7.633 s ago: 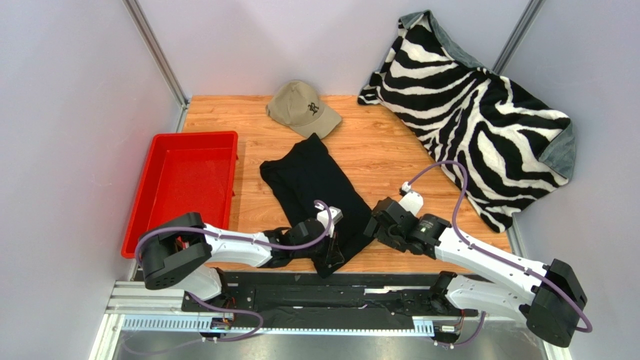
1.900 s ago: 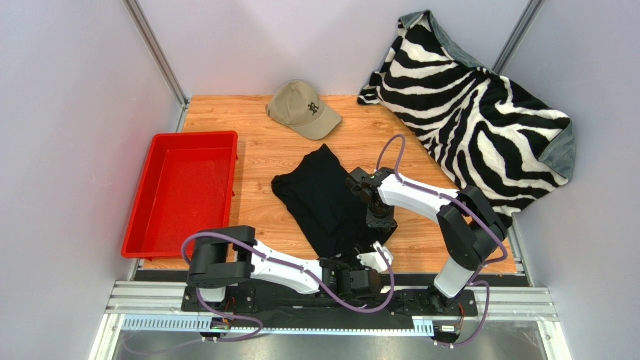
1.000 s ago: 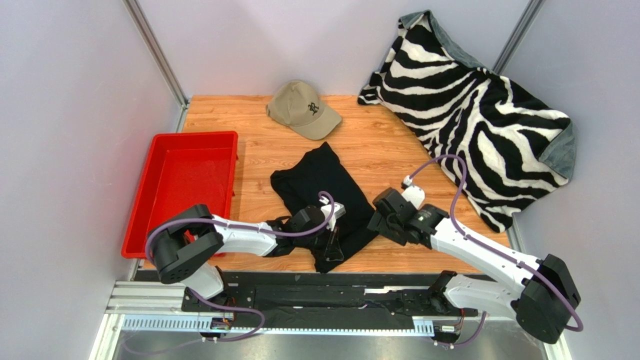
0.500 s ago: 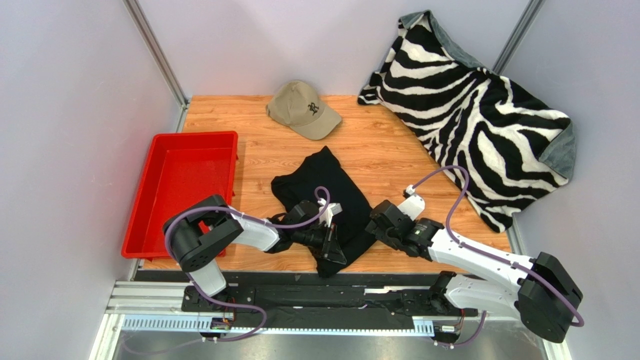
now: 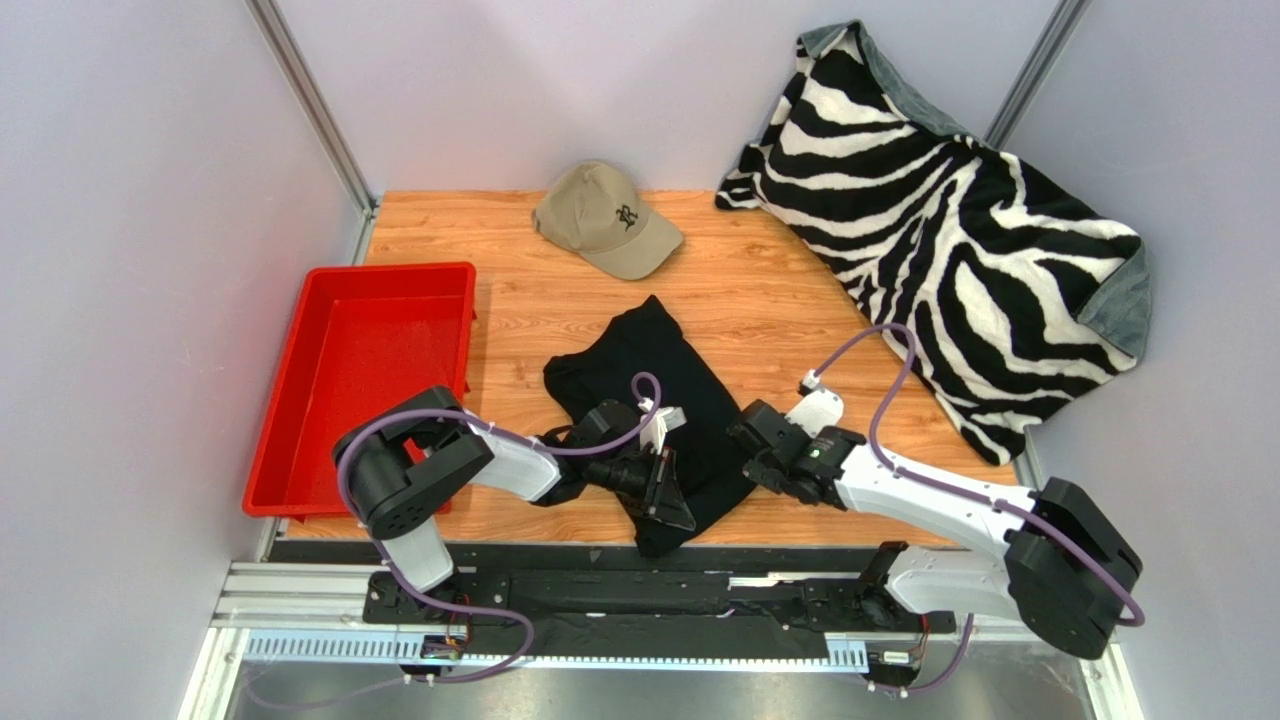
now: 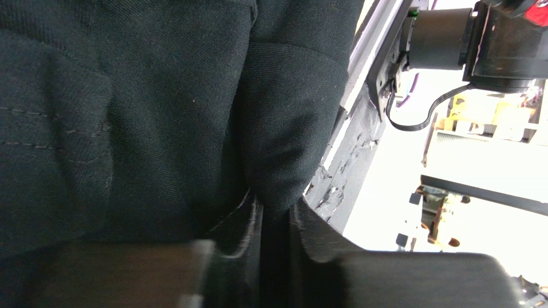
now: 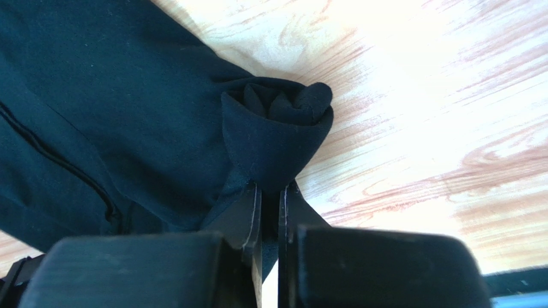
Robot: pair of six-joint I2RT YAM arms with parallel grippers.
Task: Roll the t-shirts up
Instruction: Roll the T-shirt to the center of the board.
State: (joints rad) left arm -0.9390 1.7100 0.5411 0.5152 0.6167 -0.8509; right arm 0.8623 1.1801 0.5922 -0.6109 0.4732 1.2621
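Wooden table (image 5: 781,285) carries the black t-shirt (image 5: 639,375) at its middle, long axis running away from the arms. I have the left gripper (image 5: 672,492) and the right gripper (image 5: 744,446) clamped on its near end, one at each side.

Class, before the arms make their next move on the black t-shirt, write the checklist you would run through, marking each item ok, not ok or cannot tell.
1. The left gripper is shut on the t-shirt: ok, cloth is pinched between its fingers.
2. The right gripper is shut on the t-shirt: ok, it pinches a small rolled fold.
3. Both grips sit at the t-shirt's near end: ok.
4. The cap lies apart from the t-shirt: ok.
5. The blanket lies apart from the t-shirt: ok.
6. The roll is even across the width: cannot tell, the black cloth hides its folds.
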